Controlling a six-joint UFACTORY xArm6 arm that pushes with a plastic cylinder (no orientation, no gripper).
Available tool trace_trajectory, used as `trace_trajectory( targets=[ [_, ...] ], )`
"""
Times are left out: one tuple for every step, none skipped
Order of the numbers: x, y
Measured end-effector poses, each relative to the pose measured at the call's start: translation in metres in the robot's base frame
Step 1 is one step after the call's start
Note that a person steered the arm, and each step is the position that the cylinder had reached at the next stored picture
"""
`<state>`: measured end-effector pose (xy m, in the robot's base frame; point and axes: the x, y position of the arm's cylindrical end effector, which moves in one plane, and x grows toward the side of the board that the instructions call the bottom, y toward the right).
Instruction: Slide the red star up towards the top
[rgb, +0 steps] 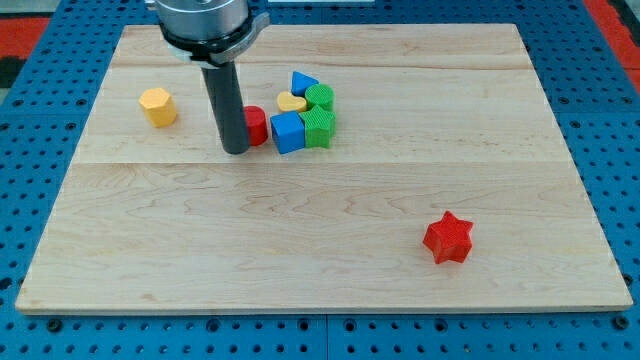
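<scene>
The red star (447, 238) lies on the wooden board (320, 240) at the view's lower right, alone. My tip (236, 149) stands at the view's upper middle-left, far to the left of and above the star. The tip touches or nearly touches the left side of a red block (256, 126), whose shape is partly hidden by the rod.
A cluster sits right of the tip: a blue cube (287, 133), a green block (319, 128), a green cylinder (320, 98), a yellow heart (292, 102) and a blue triangle (303, 82). A yellow hexagon (158, 106) lies at the upper left.
</scene>
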<state>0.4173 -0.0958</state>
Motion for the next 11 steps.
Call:
trace_trajectory(
  targets=[
    [-0.001,0.012],
    [0.010,0.001],
    [0.037,0.057],
    [0.039,0.152],
    [0.049,0.231],
    [0.084,0.276],
    [0.129,0.268],
    [0.136,0.205],
    [0.135,0.137],
    [0.123,0.090],
    [0.104,0.049]
  ],
)
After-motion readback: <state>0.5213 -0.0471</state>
